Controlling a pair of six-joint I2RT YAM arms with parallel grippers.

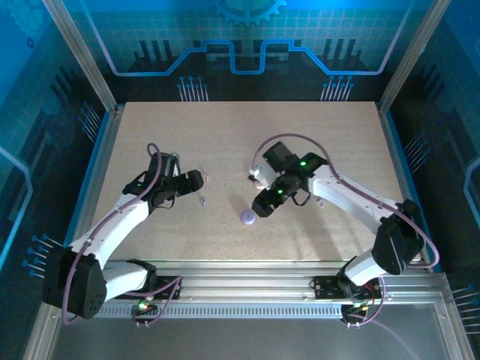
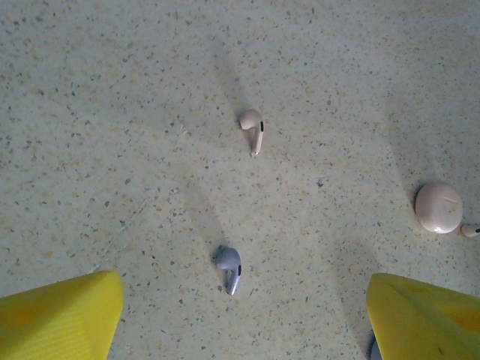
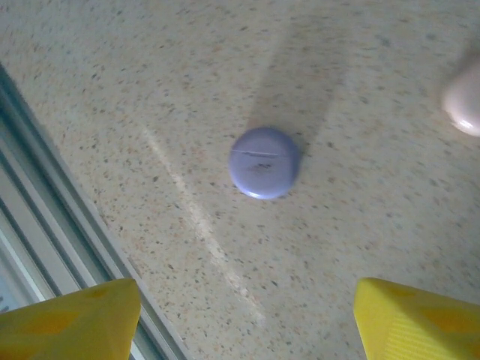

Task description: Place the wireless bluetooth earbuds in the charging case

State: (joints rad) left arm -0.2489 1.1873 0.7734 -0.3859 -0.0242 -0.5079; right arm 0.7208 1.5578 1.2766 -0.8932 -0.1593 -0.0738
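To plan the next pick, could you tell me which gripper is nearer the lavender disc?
Right. The right gripper hovers just beside the lavender disc; the left gripper sits well left of it.

The left arm [image 1: 112, 225] is extended toward centre-left of the top view, the left gripper [image 1: 196, 180] held with jaws spread wide. The right arm [image 1: 352, 196] is folded inward, the right gripper [image 1: 260, 205] likewise held with jaws parted.

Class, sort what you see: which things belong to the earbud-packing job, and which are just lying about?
Job: pink earbud, lavender earbud, pink case disc, lavender case disc.
Not the job: speckled table, metal rail, blue backdrop.
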